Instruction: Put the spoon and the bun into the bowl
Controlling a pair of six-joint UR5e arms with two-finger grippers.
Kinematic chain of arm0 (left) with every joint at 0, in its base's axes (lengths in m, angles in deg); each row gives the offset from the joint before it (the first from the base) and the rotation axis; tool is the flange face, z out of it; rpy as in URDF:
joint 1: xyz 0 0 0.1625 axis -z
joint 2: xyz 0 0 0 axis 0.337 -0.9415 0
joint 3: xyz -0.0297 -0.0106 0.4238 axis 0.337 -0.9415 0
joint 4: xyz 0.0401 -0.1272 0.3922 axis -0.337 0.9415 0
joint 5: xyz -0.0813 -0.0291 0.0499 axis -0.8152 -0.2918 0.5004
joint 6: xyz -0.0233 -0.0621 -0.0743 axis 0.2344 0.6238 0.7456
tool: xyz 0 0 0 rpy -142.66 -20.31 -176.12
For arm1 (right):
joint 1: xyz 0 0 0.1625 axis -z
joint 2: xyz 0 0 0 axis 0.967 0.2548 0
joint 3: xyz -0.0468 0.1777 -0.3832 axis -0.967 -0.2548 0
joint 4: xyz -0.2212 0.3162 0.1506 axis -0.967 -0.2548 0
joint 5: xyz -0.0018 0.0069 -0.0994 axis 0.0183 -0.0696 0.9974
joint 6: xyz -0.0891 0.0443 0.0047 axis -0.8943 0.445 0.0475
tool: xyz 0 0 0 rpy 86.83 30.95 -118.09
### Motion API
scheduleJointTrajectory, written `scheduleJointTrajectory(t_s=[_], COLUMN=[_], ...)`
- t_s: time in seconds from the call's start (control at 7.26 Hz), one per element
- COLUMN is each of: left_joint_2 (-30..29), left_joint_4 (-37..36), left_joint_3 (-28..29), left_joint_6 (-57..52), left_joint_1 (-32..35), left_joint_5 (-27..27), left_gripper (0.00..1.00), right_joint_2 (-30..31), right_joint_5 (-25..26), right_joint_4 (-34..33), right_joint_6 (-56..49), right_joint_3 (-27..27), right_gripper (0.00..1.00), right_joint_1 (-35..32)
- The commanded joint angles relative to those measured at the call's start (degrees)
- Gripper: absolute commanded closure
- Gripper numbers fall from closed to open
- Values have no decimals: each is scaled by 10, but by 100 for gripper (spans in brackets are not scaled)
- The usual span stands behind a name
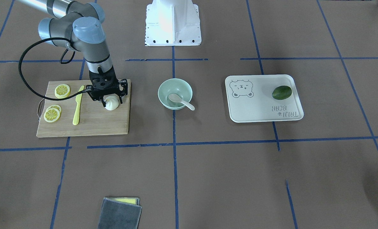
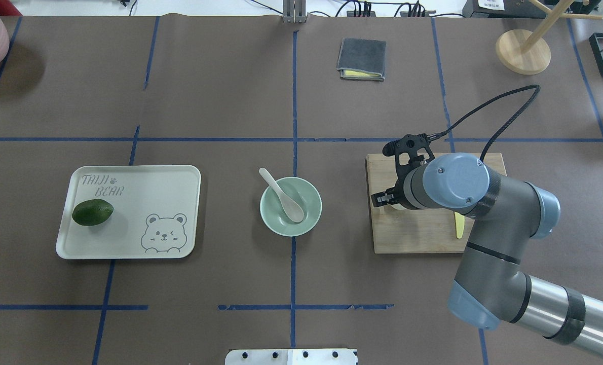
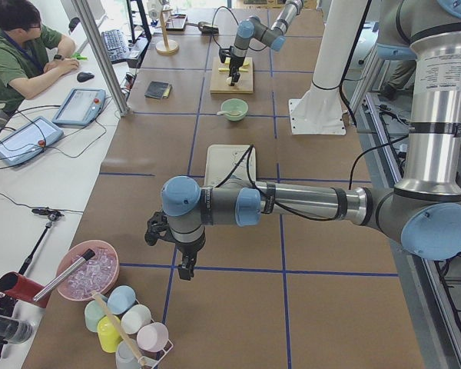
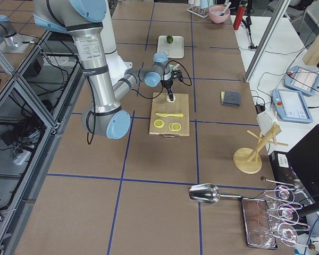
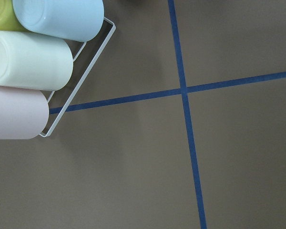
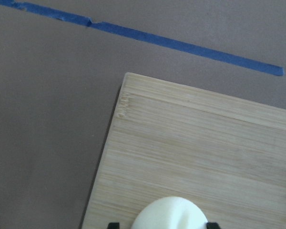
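Observation:
The white bun [image 1: 110,104] sits on the wooden cutting board [image 1: 97,124], near its corner closest to the bowl. My right gripper [image 1: 112,102] points down over it with a finger on each side. In the right wrist view the bun [image 6: 169,214] lies between the two fingertips [image 6: 113,224], with a small gap on one side, so the gripper reads as open. The off-white spoon [image 1: 181,100] lies in the mint-green bowl [image 1: 163,87], its handle over the rim. My left gripper [image 3: 186,265] hangs over bare table far from these; I cannot tell whether it is open or shut.
Lemon slices [image 1: 62,91] and a yellow knife [image 1: 77,108] lie on the board. A white bear tray [image 1: 259,108] holds a green fruit [image 1: 281,92]. A grey cloth [image 1: 120,214] lies near the table edge. A rack of cups [image 5: 33,62] is by the left wrist.

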Motion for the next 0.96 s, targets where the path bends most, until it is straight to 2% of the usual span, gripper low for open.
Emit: scheduleJointTrajectory(t_s=[0.0,0.28,0.55,0.69,0.83], left_joint_2=[0,0,0,0,-1], left_joint_4=[0,0,0,0,0], left_joint_3=[0,0,-1,-1,-2], left_joint_6=[0,0,0,0,0], left_joint_1=[0,0,0,0,0], left_joint_5=[-7,-7,-7,-7,-7], left_gripper=[0,0,0,0,0], right_joint_2=[-3,-11,-123,-182,-233], right_joint_5=[-1,-1,1,1,2], right_joint_4=[-4,-15,-129,-160,-169], right_joint_6=[-1,1,35,66,82], right_joint_3=[6,27,23,3,-44], right_gripper=[100,100,100,100,100], right_joint_1=[0,1,5,6,11])
